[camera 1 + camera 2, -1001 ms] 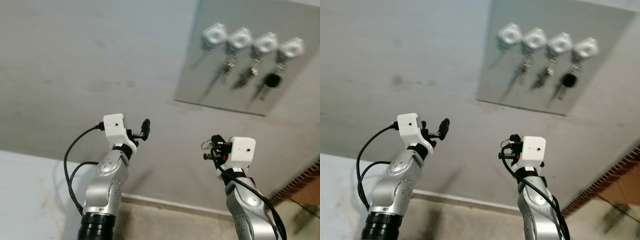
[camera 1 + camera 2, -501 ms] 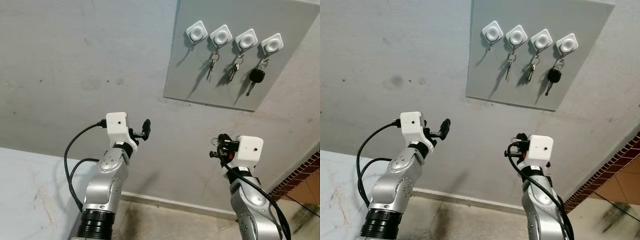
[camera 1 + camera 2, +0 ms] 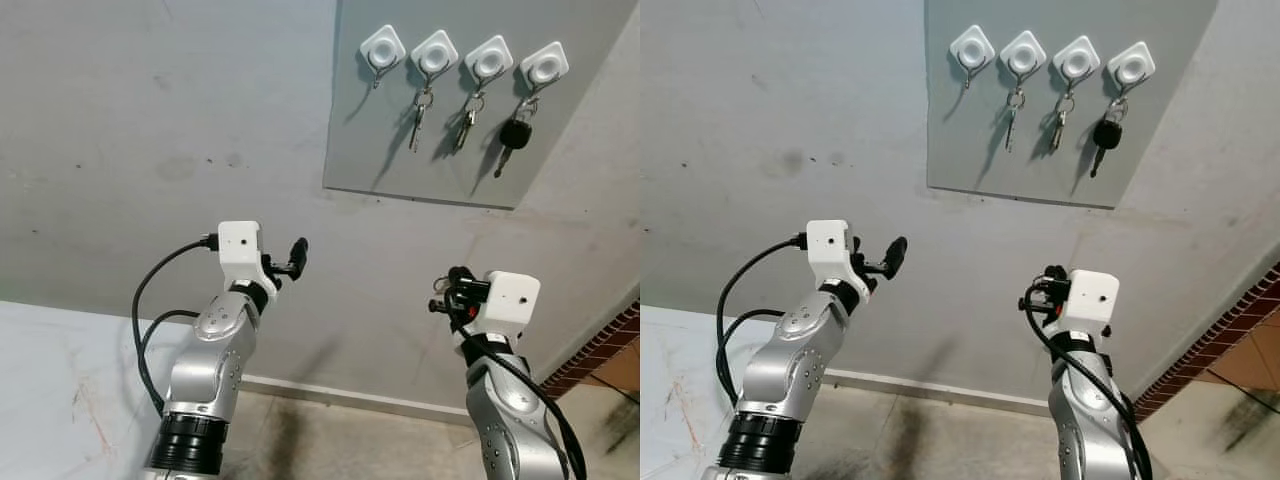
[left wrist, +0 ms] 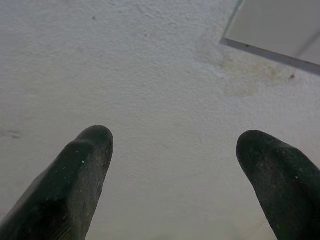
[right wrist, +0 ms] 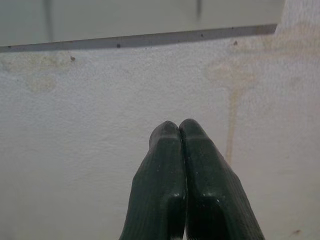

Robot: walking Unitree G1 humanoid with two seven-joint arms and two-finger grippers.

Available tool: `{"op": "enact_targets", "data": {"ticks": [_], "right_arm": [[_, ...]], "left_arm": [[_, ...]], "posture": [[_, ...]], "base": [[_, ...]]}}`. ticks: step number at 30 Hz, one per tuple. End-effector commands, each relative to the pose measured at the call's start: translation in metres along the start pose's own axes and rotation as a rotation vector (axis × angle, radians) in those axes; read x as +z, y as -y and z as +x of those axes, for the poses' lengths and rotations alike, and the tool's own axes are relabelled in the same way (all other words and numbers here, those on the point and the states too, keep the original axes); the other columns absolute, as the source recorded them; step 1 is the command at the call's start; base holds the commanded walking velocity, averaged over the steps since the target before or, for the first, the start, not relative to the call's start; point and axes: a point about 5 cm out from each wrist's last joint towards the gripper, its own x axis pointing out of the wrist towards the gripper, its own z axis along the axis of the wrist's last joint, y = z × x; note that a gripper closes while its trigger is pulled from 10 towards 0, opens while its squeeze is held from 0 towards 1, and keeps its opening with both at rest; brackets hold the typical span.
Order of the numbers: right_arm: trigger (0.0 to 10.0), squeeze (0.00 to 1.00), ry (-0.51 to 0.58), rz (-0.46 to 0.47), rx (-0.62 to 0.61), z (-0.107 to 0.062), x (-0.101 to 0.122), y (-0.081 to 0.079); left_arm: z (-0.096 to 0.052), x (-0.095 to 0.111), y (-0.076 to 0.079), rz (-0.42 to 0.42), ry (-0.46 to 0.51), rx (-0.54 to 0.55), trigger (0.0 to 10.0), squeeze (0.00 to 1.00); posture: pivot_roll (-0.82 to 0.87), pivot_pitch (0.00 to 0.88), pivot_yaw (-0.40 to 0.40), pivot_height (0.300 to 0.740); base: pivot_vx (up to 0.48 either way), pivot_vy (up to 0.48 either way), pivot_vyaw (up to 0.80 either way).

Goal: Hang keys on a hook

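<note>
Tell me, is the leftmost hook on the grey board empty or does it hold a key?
Empty. Nothing hangs from the leftmost hook on the grey board; the three other hooks each carry keys.

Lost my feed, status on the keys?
Right gripper shut on key ring, below board. Left gripper open, idle. Leftmost hook free.

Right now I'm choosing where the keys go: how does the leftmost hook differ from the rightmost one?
The leftmost hook is bare; the rightmost hook carries a black-headed key. The leftmost hook sits by the left edge of the grey board, the rightmost hook towards its right edge. Both are white, diamond-shaped, in one row.
</note>
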Motion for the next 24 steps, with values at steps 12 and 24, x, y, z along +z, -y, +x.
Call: {"op": "enact_targets", "data": {"ticks": [12,24], "right_arm": [[10.0,0.00,0.051,0.000,0.055,0.008,0.010,-0.006],[10.0,0.00,0.230,-0.088,0.240,0.032,0.059,-0.023]], "left_arm": [[0.011,0.010,0.000,0.052,-0.023,-0.065,10.0,0.00],[0.012,0.041,-0.001,0.082,0.122,-0.070,10.0,0.00]], "posture": [[0.01,0.022,0.040,0.740],[0.03,0.004,0.000,0.740]], "base": [[0.000,0.000,0.00],[0.000,0.000,0.00]]}}
